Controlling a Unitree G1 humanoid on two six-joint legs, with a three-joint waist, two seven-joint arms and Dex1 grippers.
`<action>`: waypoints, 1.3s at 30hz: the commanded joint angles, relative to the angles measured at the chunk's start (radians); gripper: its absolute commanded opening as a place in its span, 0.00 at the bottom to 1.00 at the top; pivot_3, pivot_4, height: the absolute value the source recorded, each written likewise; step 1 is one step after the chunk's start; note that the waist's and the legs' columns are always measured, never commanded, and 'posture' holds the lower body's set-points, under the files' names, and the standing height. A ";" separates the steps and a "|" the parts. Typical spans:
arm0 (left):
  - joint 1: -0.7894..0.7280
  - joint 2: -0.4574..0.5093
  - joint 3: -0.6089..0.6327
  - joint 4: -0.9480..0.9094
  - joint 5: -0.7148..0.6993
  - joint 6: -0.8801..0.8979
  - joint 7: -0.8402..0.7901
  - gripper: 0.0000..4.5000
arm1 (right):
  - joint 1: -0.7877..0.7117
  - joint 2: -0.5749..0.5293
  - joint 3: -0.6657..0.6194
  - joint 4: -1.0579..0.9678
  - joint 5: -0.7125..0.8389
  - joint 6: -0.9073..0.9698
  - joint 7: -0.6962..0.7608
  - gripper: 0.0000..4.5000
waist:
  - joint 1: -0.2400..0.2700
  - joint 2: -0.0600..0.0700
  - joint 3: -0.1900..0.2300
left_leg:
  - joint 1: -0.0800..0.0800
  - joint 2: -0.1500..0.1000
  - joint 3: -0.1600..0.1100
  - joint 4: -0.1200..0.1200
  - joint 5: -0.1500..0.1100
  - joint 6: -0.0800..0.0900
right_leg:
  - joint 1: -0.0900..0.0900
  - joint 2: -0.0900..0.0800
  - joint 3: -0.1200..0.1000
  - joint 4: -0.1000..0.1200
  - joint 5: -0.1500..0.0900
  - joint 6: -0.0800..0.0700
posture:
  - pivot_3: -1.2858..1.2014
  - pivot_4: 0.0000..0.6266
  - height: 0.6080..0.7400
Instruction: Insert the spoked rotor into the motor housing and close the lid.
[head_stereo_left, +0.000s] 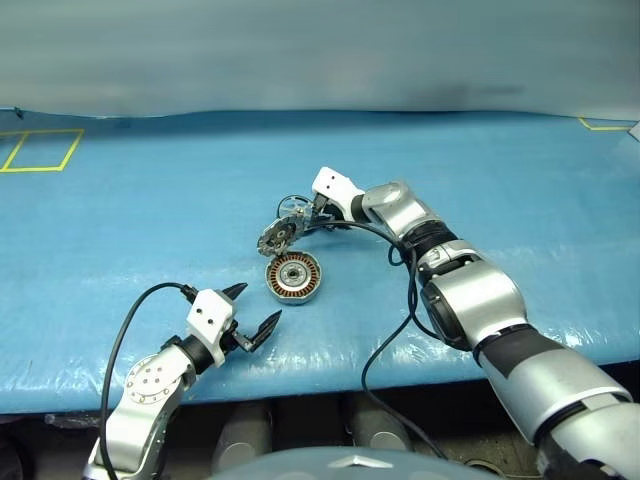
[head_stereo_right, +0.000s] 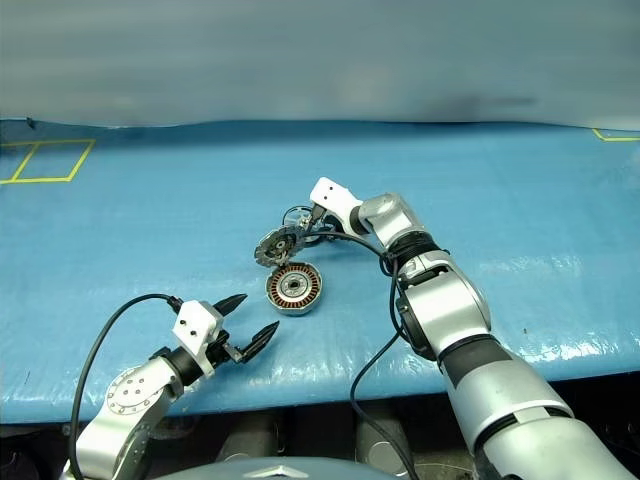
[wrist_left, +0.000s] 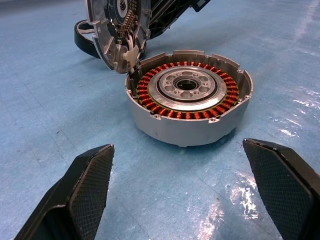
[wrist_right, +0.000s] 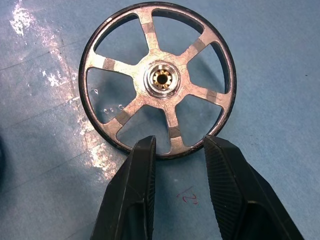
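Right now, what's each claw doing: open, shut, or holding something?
Left gripper: open, empty, facing the housing.
Right gripper: fingers apart at the rotor rim; whether it grips cannot be told.

Both arms are built of rounded silver-grey shells joined by black bands. The right arm (head_stereo_left: 470, 300) is bulky, with a glossy black collar between 2 silver segments and a white block at the wrist. A thin black cable loops loosely beside it. The left arm (head_stereo_left: 150, 385) ends in a round silver disc ringed with small screws, then a white block with 2 dark holes; a black cable arcs over it. The left gripper (head_stereo_left: 251, 311) has 2 black pointed fingers (wrist_left: 87, 192) with fine cross-hatched pads. The right gripper (wrist_right: 177, 150) has matching textured black fingers (wrist_right: 135, 190).
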 joint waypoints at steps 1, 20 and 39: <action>0.000 0.002 0.002 -0.037 -0.003 -0.005 0.000 1.00 | -0.004 0.013 -0.013 -0.033 0.017 -0.013 -0.006 0.35 | 0.000 0.000 0.000 | 0.000 0.000 0.000 0.000 0.000 0.000 | 0.000 0.000 0.000 0.000 0.000 0.000 | 0.52 0.24 1.00; 0.003 0.001 -0.002 -0.041 -0.003 -0.004 0.007 1.00 | 0.014 0.019 -0.021 -0.032 0.032 -0.005 -0.021 0.01 | 0.000 0.000 0.000 | 0.000 0.000 0.000 0.000 0.000 0.000 | 0.000 0.000 0.000 0.000 0.000 0.000 | 0.52 0.24 1.00; -0.039 0.011 -0.007 -0.009 -0.011 0.000 -0.031 1.00 | 0.049 -0.105 -0.021 -0.167 0.019 0.104 -0.074 0.01 | 0.000 0.000 0.000 | 0.000 0.000 0.000 0.000 0.000 0.000 | 0.000 0.000 0.000 0.000 0.000 0.000 | 0.52 0.24 1.00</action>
